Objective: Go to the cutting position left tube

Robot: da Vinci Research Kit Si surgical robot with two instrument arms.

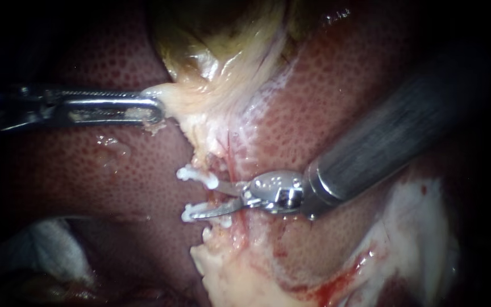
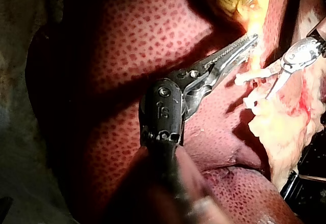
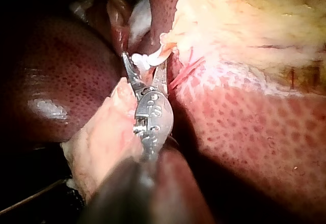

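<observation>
The right instrument [image 1: 207, 199] has its hand held apart around the tube [image 1: 218, 198], between two clips [image 1: 197, 175]. The gallbladder [image 1: 217, 74] is clamped in the hand of the left instrument [image 1: 155, 108]. Only final centring seems needed.

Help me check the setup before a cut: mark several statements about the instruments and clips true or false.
1. The left instrument has its claw shut on the pale edge of the gallbladder. True.
2. The claw of the right instrument is shut. False: it stands open, with a clear gap.
3. Two white clips sit on the tube, an upper clip and a lower clip. True.
4. The right instrument's claw is well clear of both clips. False: it sits between them, at the tube.
5. The right instrument's shaft comes in from the endoscope view's left. False: it comes in from the upper right.
</observation>
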